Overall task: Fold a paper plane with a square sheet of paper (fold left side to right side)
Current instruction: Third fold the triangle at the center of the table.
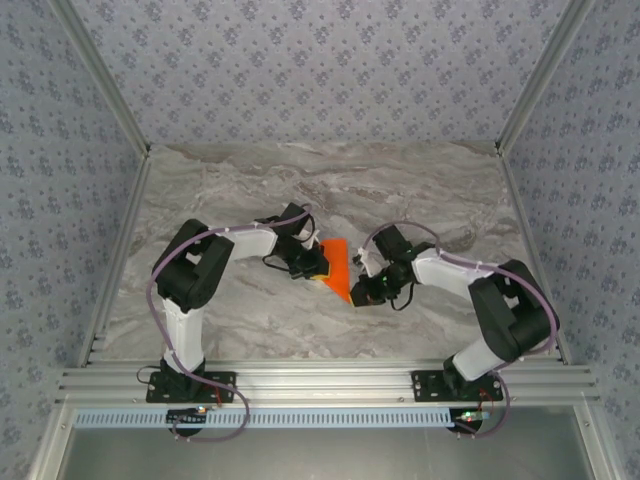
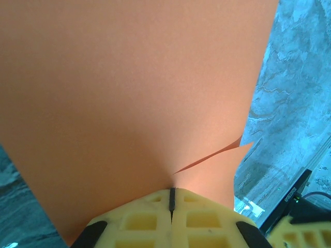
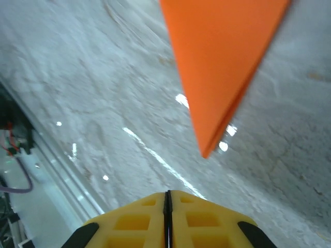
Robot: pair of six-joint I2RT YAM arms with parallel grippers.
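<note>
Grey marble with pale veins covers the tabletop (image 1: 420,190), boxed in by silver frame posts (image 1: 100,75) and walls (image 1: 320,70) papered in a small blue-grey floral print. Along the near edge runs an aluminium rail (image 1: 330,382); the left arm (image 1: 190,275) is bolted toward its left end and the right arm (image 1: 505,305) toward its right, with lilac cables looping along both. Both arms bend inward and meet around the middle of the tabletop.

Between them sits the sheet of paper (image 1: 338,265), bright orange and folded into a narrow shape that tapers toward the near edge. The left gripper (image 2: 171,195) has its yellow fingers pressed together on the paper's edge; the sheet fans away from the pinch, and a thin layer splits off to one side, ending in a small corner. Veined marble shows past the paper on both sides.

The right gripper (image 3: 167,196) is on the paper's right side, fingers closed flat against each other with nothing between them. The paper's pointed tip hangs just ahead of them, apart, over glossy marble that throws back small bright glints; that view is somewhat blurred.

Beyond the grippers the marble runs on to the far edge, where it meets the papered back wall; the two frame posts rise from the far corners and lean outward.
</note>
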